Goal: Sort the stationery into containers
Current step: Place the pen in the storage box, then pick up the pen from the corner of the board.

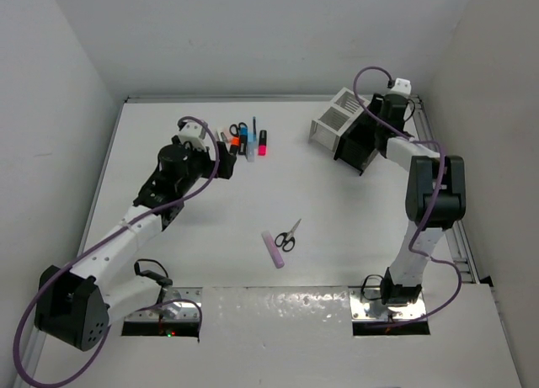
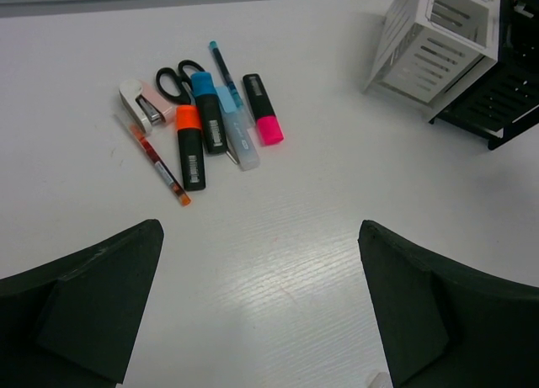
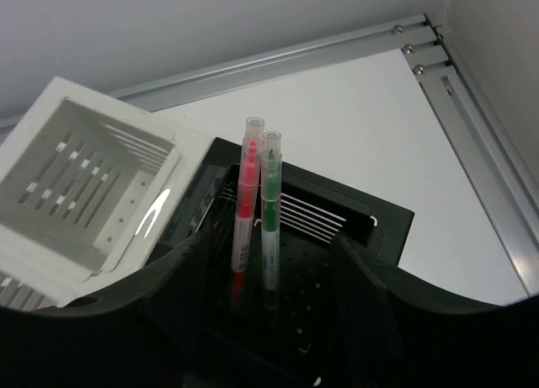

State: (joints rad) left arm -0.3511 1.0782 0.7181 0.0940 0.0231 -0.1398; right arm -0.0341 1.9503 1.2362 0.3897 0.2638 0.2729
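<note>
- I'm sitting at the drop-off step. The right gripper (image 3: 271, 302) is hanging over the black organiser box (image 3: 375, 215), and a red pen (image 3: 243, 204) and a green pen (image 3: 269, 215) are standing upright side by side in one of its compartments.
- I'm reading the right jaws as parted. A gap is showing on both sides of the two pens, so they're loose, not pinched. The fingers are flanking them well above the compartment floor.
- The white organiser box (image 3: 76, 178) is sitting right against the black one.
- The left gripper (image 2: 261, 316) is spread fully wide and carrying nothing. It's hovering over bare table just short of the pile.
- The pile is an orange highlighter (image 2: 190, 148), a blue highlighter (image 2: 208, 110), a pink highlighter (image 2: 263, 110), black-handled scissors (image 2: 173, 81) and a thin blue pen (image 2: 221, 64), all touching or just beside each other.
- The second scissors (image 1: 288, 235) and the lilac bar (image 1: 272, 249) are lying together mid-table, well apart from both boxes.
- My call on the next move: I'm planning a straight vertical lift on the right so the fingers aren't clipping the pens or the compartment wall.
- After that I'm bringing the left down over one highlighter only. They're packed tight, so I'm expecting a neighbour could get dragged.
</note>
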